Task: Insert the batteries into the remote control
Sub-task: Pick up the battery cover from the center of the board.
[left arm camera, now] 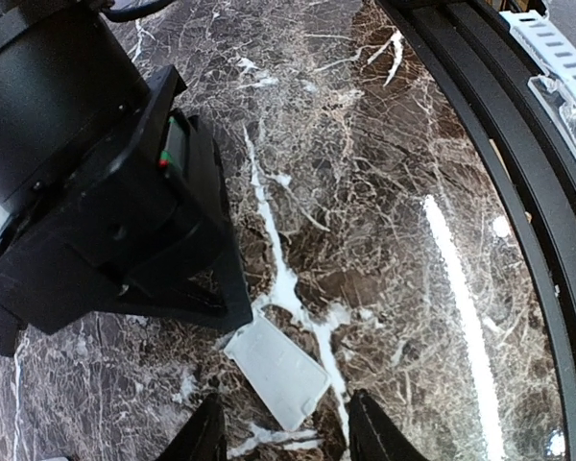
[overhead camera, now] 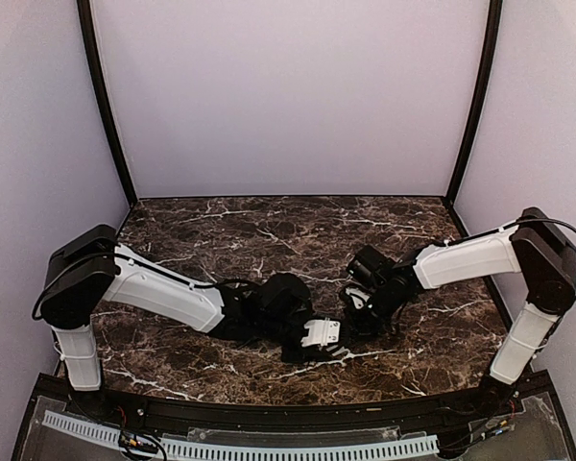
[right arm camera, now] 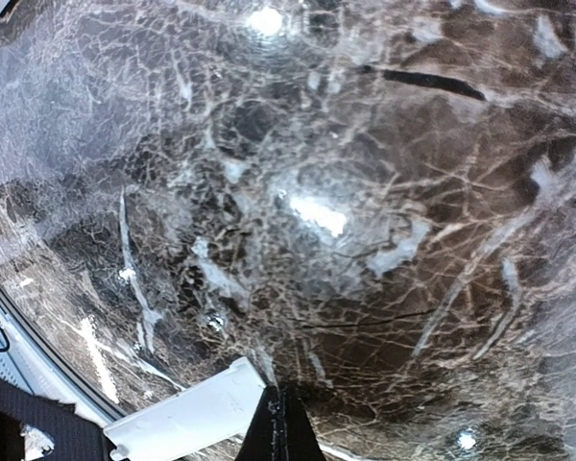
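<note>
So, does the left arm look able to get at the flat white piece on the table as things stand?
Probably yes. The flat white piece lies with its near end bare between the fingers of the open left tool. The shut right tool crowds only its far end.

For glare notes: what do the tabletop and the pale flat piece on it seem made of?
Tabletop: dark white-veined marble or marble-look laminate, glossy, since lamps reflect as bright streaks. Pale flat piece: probably matte plastic, evenly pale grey without glare.
</note>
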Robot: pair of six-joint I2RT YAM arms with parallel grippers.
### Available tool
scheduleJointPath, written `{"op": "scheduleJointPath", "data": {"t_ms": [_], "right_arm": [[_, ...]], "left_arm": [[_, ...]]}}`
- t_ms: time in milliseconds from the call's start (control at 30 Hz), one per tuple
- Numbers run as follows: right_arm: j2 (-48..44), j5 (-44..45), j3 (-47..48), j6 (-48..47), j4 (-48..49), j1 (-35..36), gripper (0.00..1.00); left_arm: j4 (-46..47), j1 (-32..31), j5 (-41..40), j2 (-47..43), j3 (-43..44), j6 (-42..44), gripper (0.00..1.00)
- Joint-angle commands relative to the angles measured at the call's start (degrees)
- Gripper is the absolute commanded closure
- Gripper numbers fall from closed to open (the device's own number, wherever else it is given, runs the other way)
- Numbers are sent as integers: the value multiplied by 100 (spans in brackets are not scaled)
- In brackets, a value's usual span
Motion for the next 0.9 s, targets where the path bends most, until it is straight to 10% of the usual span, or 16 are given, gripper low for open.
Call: {"op": "scheduleJointPath", "data": {"t_ms": [0, 300, 867], "right_arm": [[260, 240, -322, 29, -33, 6, 100], [299, 168, -397, 30, 64, -2, 100], [-184, -5, -248, -154, -92, -174, 100]], "left_arm": [[223, -21, 86, 162, -136, 385, 58], [409, -21, -167, 303, -254, 880, 61], [518, -30, -516, 133, -123, 88, 100]]}}
